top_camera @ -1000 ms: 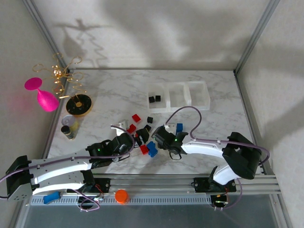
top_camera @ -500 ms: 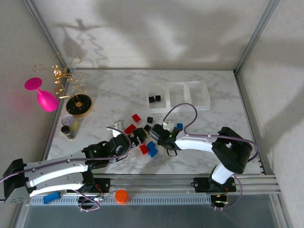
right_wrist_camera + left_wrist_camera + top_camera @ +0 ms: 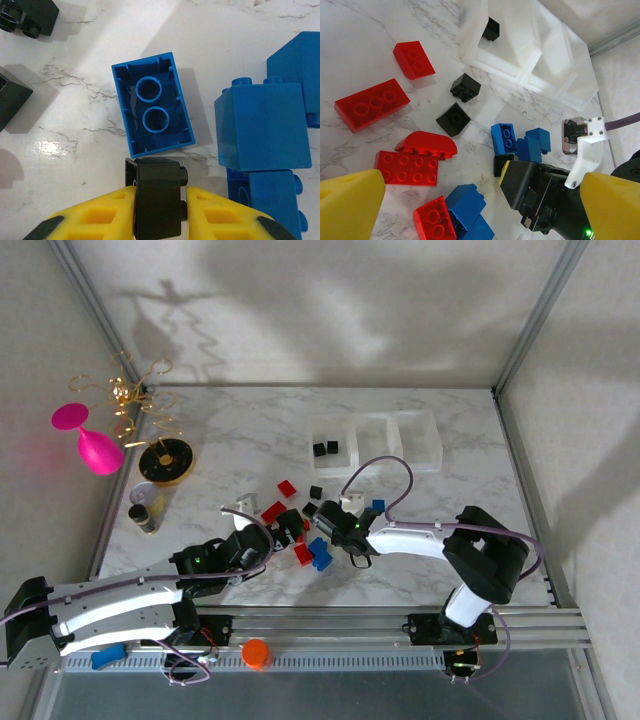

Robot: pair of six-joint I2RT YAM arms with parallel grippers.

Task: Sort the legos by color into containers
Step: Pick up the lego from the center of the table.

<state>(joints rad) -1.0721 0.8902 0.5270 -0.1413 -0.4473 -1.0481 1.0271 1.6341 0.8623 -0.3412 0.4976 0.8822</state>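
Observation:
Red, blue and black legos lie scattered mid-table around a red oblong brick (image 3: pixel 273 510). My right gripper (image 3: pixel 159 212) is shut on a small black brick (image 3: pixel 157 200), low over the marble, just below an upside-down blue brick (image 3: pixel 152 105). From above, the right gripper (image 3: pixel 325 525) sits at the pile's right side. My left gripper (image 3: pixel 480 187) is open and hangs over red and blue bricks (image 3: pixel 452 212), with nothing between its yellow fingers (image 3: pixel 350 195). The three joined containers (image 3: pixel 377 440) stand behind the pile. The left bin holds two black bricks (image 3: pixel 325 449).
A pink goblet (image 3: pixel 85 440), a gold wire stand (image 3: pixel 135 390) and a round dark disc (image 3: pixel 165 460) crowd the left edge, with a small cup (image 3: pixel 145 502) nearby. An orange cap (image 3: pixel 256 652) and blue clip (image 3: pixel 108 656) rest on the front rail.
My right gripper has closed on the black brick between its fingers. The left gripper has barely moved.

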